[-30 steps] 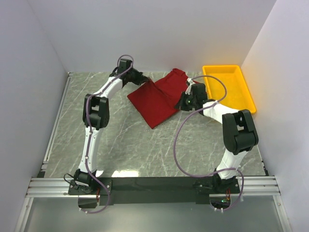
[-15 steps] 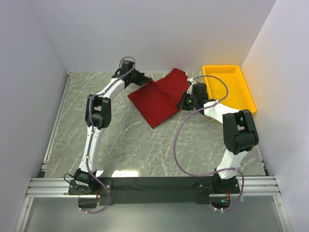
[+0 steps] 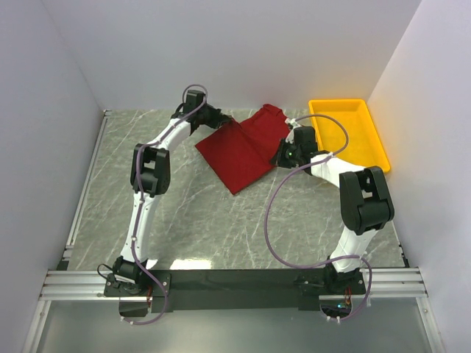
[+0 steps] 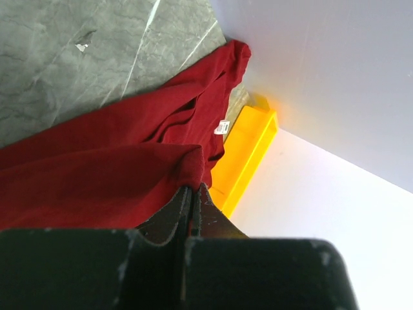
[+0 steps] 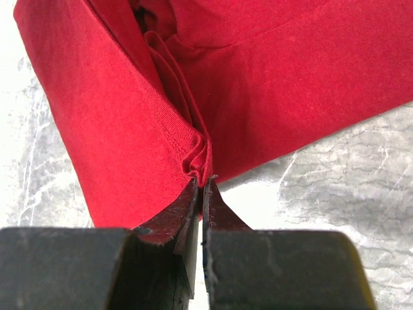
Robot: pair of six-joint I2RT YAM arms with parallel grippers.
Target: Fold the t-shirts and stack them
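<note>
Both pinch cloth, as I see it: my left claw (image 4: 193, 190) is closed on a folded edge of the dark red t-shirt (image 3: 237, 153), and my right claw (image 5: 201, 184) on its bunched hem. The shirt spreads between them on the desk (image 3: 206, 220), with the yellow tray (image 3: 355, 134) just beyond the right claw.

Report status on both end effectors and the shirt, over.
Left end effector shut on dark red cloth t-shirt, far edge. Right end effector shut on its bunched edge. Shirt partly folded. Yellow plastic tray beside it, not in the way.

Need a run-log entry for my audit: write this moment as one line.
left gripper: shut on dark red cloth t-shirt | right gripper: shut on its bunched edge | fold: partial | yellow plastic tray: holds no shirt
</note>
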